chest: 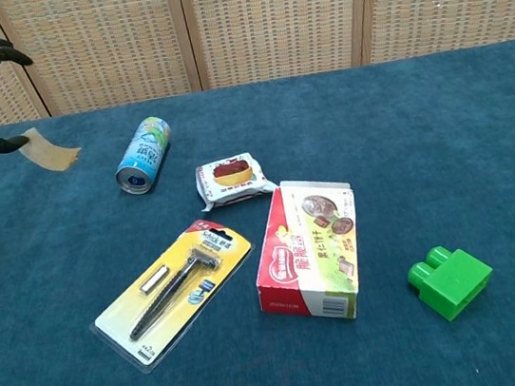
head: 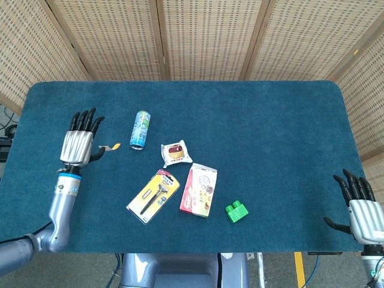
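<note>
Holding: left hand [head: 77,146] pinches a tan paper scrap [chest: 50,151], other fingers [head: 84,120] spread
Nearby: can [head: 140,129]
Resting: right hand [head: 362,210], fingers spread, off the tabletop [head: 258,120] edge

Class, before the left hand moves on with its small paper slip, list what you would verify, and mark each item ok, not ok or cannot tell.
1. Slip off the table, at the left hand: ok.
2. Grip secure: cannot tell; only the thumb tip clearly touches it.
3. Can clear of that hand: ok.
4. Right hand holds nothing, fingers apart: ok.
5. Razor pack, biscuit box, snack packet and green block lie apart from both hands: ok.
</note>
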Tool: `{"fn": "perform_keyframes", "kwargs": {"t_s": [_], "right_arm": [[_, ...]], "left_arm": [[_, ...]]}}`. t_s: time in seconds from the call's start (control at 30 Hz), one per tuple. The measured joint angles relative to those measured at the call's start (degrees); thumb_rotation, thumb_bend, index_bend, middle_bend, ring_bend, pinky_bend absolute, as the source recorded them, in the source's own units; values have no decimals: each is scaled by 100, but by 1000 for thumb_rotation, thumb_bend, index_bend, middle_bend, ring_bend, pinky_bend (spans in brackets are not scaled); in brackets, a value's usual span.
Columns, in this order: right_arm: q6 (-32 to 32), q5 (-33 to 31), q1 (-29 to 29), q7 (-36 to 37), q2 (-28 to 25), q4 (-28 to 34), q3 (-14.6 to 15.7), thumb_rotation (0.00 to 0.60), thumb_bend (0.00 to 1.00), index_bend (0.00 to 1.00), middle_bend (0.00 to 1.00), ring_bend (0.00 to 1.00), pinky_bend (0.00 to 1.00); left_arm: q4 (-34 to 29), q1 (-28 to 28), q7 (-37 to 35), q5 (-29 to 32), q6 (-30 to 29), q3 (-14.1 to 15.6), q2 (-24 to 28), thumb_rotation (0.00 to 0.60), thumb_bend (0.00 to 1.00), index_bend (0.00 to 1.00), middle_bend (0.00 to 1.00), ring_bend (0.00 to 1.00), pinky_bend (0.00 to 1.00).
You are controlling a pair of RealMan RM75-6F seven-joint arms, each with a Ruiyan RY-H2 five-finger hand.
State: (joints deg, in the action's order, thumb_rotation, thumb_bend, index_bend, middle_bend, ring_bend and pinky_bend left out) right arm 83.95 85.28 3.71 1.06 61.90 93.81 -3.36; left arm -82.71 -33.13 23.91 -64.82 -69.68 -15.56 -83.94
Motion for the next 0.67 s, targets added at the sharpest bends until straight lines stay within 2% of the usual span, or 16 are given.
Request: {"fn": "perform_keyframes", "kwargs": {"t_s": [0.13,0.23,0.43,0.53,0.67], "right_arm": [[22,20,-8,-44,9,17,8,600,53,83,0,0,0],[47,33,-14,-83,16,30,8,600,53,83,0,0,0],[75,29,-27,-137,26,46,3,600,53,84,0,0,0],[89,35,-32,-146,22,57,2,600,53,83,0,0,0],[55,9,-24,-171,18,75,1,600,53,83,0,0,0]], "left_arm": [[-929,520,125,-204,-446,367,650,600,176,0,0,0,0],[-1252,882,219,-459,-829,657,909,600,169,0,0,0,0],[-1610,1514,327,-960,-1454,1260,1240,600,184,0,0,0,0],[-1746,1762,326,-944,-1515,1449,1409,600,190,0,0,0,0],[-1735,1862,20,-888,-1396,1532,1557,600,191,0,0,0,0]]}}
